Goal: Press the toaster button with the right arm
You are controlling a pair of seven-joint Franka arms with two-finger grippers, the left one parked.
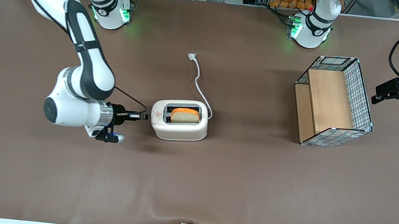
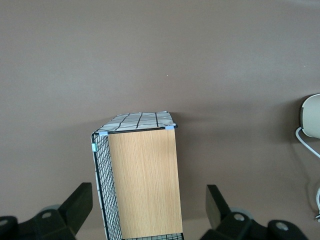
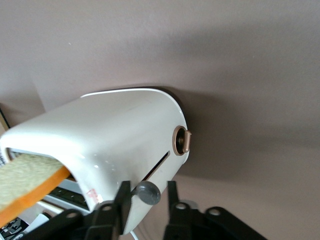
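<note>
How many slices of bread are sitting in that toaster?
1. A single slice of bread stands in the toaster, in the slot nearer the front camera. The other slot looks empty. The right arm's end effector is at the toaster's narrow end.

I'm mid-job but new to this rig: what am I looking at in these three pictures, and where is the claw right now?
The front picture looks down on a brown table from opposite the robots. The big white jointed machine is the right arm. Its claw sits against the narrow end of the white toaster, which holds a slice of bread.

The right wrist picture comes from a camera on that arm: its two black fingers straddle the small grey toaster button, open, not gripping anything.

The left wrist picture, from the parked arm, shows a wire-and-wood basket lying toward that arm's end of the table.
</note>
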